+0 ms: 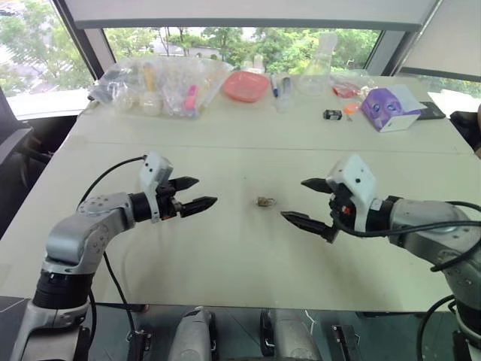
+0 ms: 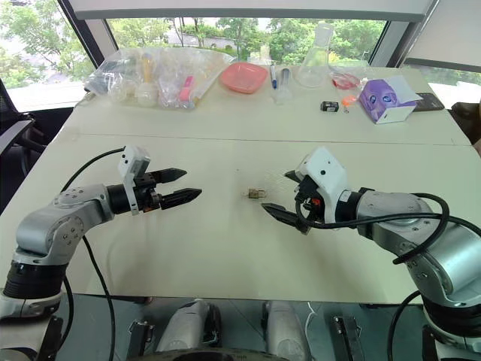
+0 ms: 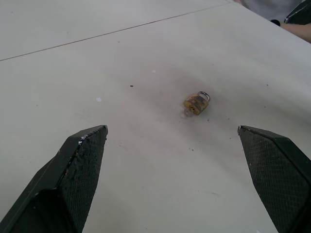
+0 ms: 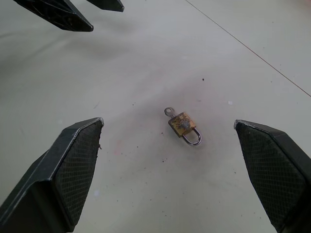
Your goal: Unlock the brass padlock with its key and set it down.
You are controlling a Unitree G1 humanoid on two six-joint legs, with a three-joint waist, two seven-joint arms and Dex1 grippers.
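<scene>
Left pincer [image 1: 197, 193]: I have it hovering above the table [image 1: 225, 263], fingers spread wide and gripping nothing. It points in toward the middle, so its wrist camera looks straight at the lock lying ahead of its tips.

Brass padlock [image 4: 183, 125]: it lies flat on the table between my two pincers, well apart from the left tips and a little nearer the right ones. Neither pincer touches it. The grey shackle [image 4: 192, 139] looks seated in the body, so I judge it not yet unlocked.

Key [image 4: 168, 112]: a small metal ring-shaped head sticks out of the end of the lock opposite the shackle. I take this for the key sitting in the keyhole, though it is too small for me to be sure.

Right pincer [image 1: 307, 201]: also spread wide and empty, held off the table, tilted down and aimed in toward the lock from the other side. With both pointed at the same spot, I can bring one in to hold the body and the other to the key.

Stage: I judge this as the approach, with nothing yet grasped.

Next move: the lock is smaller than one finger, so I expect to need a low, careful pinch on the body without nudging it away.

Far of the pincers: a pink tray [image 1: 246, 86], clear bags [image 1: 161, 83] and a purple box [image 1: 391, 107] sit along the far edge, well away from my work.
</scene>
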